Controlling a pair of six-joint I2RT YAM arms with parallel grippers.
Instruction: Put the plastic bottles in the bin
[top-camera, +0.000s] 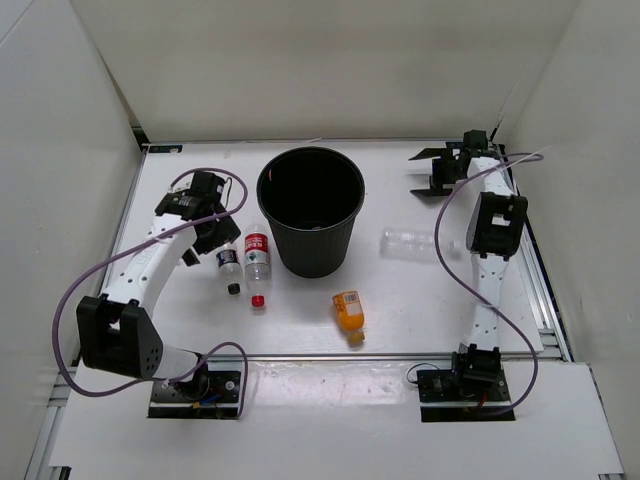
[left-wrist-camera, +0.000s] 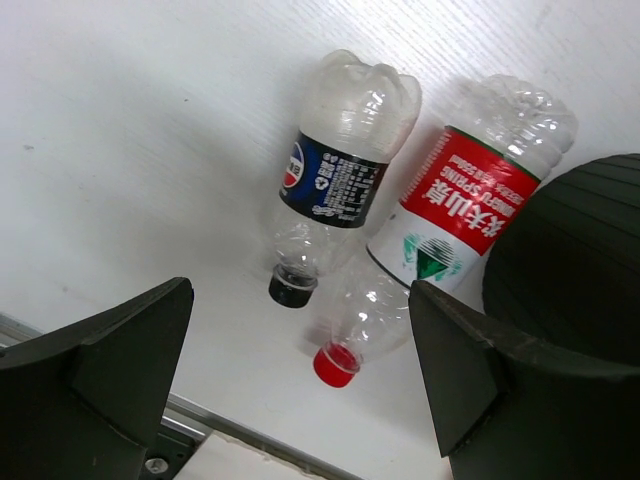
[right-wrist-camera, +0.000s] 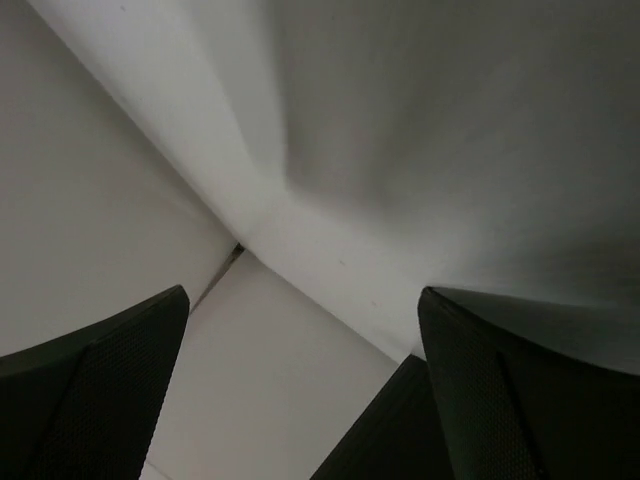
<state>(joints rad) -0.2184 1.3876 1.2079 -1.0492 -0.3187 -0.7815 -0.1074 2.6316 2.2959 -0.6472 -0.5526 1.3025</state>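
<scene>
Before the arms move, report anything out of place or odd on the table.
Nothing spilled or broken. Four bottles lie on their sides outside the upright bin: dark-label bottle and red-label bottle left of it, unlabelled clear bottle right, orange bottle nearer the arms.

Your left arm and right arm show white links, black joint housings, looping purple cables, matte black jaws.

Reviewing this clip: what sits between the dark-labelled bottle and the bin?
The red-labelled bottle lies between the dark-labelled bottle and the bin, its red cap toward the arms. The top external view shows this best.
</scene>
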